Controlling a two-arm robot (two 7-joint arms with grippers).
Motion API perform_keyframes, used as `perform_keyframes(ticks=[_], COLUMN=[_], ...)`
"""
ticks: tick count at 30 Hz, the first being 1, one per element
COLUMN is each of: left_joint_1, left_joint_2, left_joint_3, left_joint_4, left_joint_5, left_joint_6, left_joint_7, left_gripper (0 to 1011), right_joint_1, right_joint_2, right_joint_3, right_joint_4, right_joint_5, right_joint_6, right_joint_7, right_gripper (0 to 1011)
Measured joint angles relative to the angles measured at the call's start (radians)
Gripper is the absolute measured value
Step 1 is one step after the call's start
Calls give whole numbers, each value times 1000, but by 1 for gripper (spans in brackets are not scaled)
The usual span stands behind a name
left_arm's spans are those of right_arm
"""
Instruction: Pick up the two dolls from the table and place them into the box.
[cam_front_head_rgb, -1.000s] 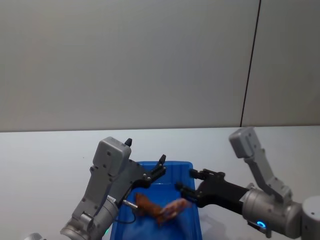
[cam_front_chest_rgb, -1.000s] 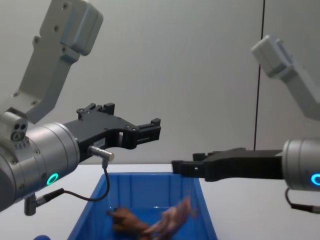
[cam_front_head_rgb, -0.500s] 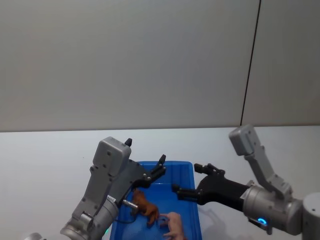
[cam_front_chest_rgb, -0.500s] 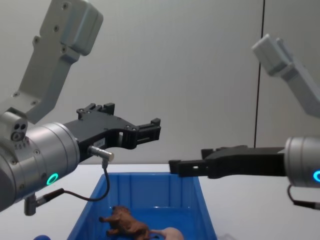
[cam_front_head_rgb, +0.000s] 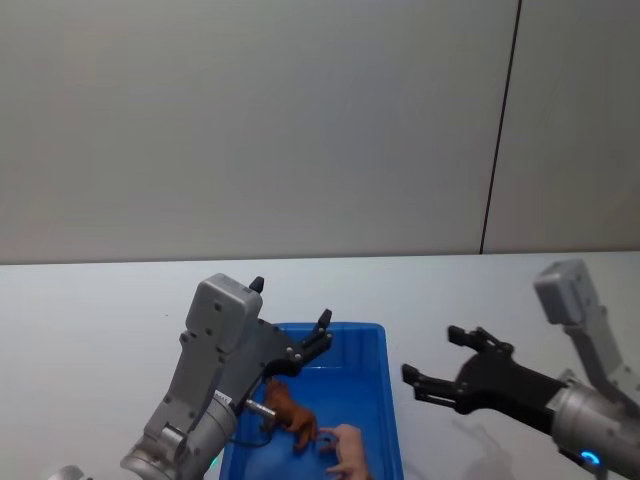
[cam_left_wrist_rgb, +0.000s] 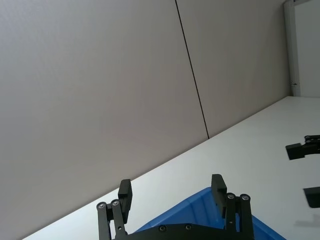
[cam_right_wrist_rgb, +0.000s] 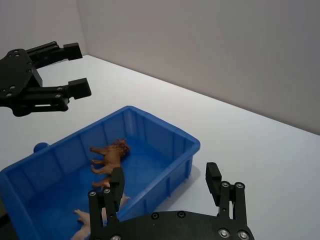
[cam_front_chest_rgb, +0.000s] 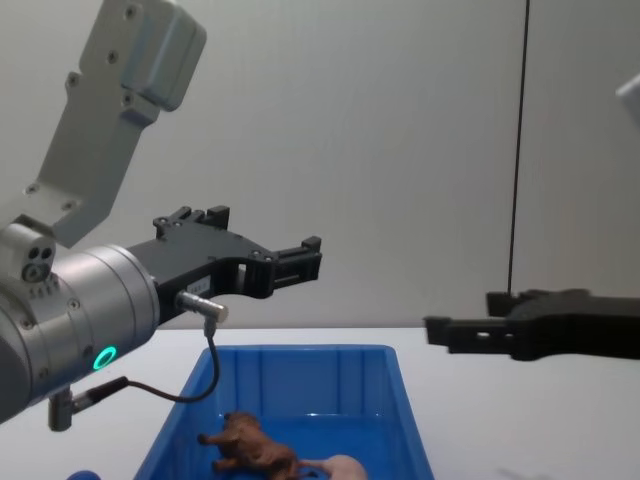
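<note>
The brown lion doll (cam_front_head_rgb: 288, 415) and the pale pink pig doll (cam_front_head_rgb: 350, 452) both lie on the floor of the blue box (cam_front_head_rgb: 392, 400), lion (cam_right_wrist_rgb: 110, 155) farther in, pig (cam_right_wrist_rgb: 90, 220) at the near end. My left gripper (cam_front_chest_rgb: 312, 258) hangs open and empty above the box's left side. Off the box's right rim, my right gripper (cam_front_head_rgb: 432, 353) is held over the white table (cam_front_head_rgb: 100, 320), open with nothing between its fingers (cam_right_wrist_rgb: 212, 177). In the chest view the lion (cam_front_chest_rgb: 245, 445) lies on its side beside the pig (cam_front_chest_rgb: 345, 466).
A plain grey wall with one dark vertical seam (cam_front_head_rgb: 500, 130) rises behind the table. A cable (cam_front_chest_rgb: 200, 385) loops from my left wrist down over the box's left rim. Bare tabletop (cam_right_wrist_rgb: 260, 155) spreads to the right of the box.
The pig dropped from the right gripper into the box and settled beside the lion. My right gripper then drew back to the right, off the box. The left arm stayed still.
</note>
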Motion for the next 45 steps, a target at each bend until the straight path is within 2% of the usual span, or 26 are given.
perform_keyframes(ticks=[6,17,27,34,45], left_joint_1=[0,11,74,148,231], left_joint_2=[0,19,92,163,237], left_joint_3=[0,-10,-38,-61,-83], left_joint_4=[0,-15,-87,-145,-183], left_joint_5=[0,9,-6,-58,-125], left_joint_6=[0,12,73,125,162], left_joint_7=[0,0,41,81,92], left_gripper=[1001,1001,1001,1001,1001], right_joint_1=[-30,-56,-67,-71,-74], right_joint_2=[31,58,69,73,76], right_joint_3=[17,33,39,41,43], right_joint_4=[-22,-41,-49,-52,-54], right_joint_5=[21,41,49,51,53], right_joint_6=[-24,-44,-53,-56,-58], right_joint_7=[-8,-15,-18,-19,-20], right_gripper=[1001,1001,1001,1001,1001])
